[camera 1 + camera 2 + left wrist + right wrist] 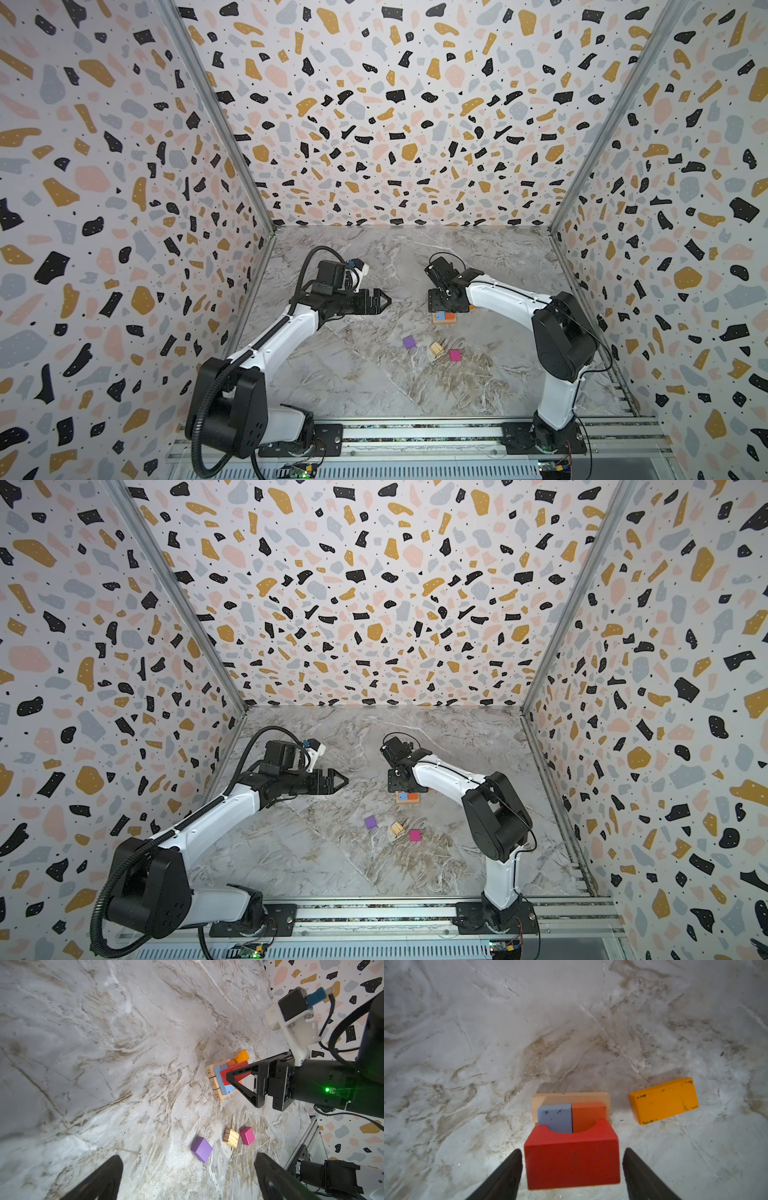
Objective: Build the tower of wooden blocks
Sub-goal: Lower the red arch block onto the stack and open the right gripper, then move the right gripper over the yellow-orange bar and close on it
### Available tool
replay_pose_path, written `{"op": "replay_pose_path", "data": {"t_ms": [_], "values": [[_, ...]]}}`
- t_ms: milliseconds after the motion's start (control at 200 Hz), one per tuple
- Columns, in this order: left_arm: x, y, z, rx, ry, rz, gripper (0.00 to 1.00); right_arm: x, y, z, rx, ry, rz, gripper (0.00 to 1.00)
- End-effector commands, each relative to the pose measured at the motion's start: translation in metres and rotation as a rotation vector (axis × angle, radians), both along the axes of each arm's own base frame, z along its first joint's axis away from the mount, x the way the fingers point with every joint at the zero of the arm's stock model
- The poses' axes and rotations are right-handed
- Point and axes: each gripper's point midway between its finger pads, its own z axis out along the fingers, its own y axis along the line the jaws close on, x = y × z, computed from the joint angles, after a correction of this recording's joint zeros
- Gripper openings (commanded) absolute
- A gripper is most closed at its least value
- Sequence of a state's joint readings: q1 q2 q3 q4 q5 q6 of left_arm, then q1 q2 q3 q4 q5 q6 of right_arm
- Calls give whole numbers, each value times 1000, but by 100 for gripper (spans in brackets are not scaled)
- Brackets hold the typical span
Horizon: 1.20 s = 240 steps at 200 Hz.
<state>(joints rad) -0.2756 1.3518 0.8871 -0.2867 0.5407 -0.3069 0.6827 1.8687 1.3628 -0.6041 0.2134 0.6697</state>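
Loosely, right pincer (572, 1149) straddles red block (572, 1165) w/ slim gaps both sides.

The left arm (286, 332) rises from its base at the near left and stretches forward and toward the middle, with the forearm almost level. Its wrist (332, 297) is bent to the right. The left gripper (384, 300) is turned on its side, points to the right and hangs in the air. In the left wrist view its fingers (104, 1178) are spread wide. The right arm (507, 297) stands up from the near right, bends at the elbow (565, 332) and reaches to the left. Its wrist (446, 293) is bent downward, so the right gripper (572, 1153) points down. Its fingers (504, 1174) stand partly apart.
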Motion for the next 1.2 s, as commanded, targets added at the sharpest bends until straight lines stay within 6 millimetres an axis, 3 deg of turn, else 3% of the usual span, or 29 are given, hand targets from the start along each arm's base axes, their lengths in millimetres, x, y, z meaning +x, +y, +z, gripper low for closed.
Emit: {"op": "replay_pose_path", "data": {"t_ms": [0,285,551,841,1197], "values": [[-1,3,2,4,-16,4,100,3,-1,37,11,-53,22,79],[0,4,-1,20,-10,3,100,8,-14,80,90,-127,122,81],[3,5,-3,36,-10,10,100,25,-56,97,165,-209,136,82],[5,8,-5,52,-16,20,100,38,-103,62,107,-188,65,96],[6,10,-9,68,-7,32,100,29,-109,-3,116,-78,62,93]]}}
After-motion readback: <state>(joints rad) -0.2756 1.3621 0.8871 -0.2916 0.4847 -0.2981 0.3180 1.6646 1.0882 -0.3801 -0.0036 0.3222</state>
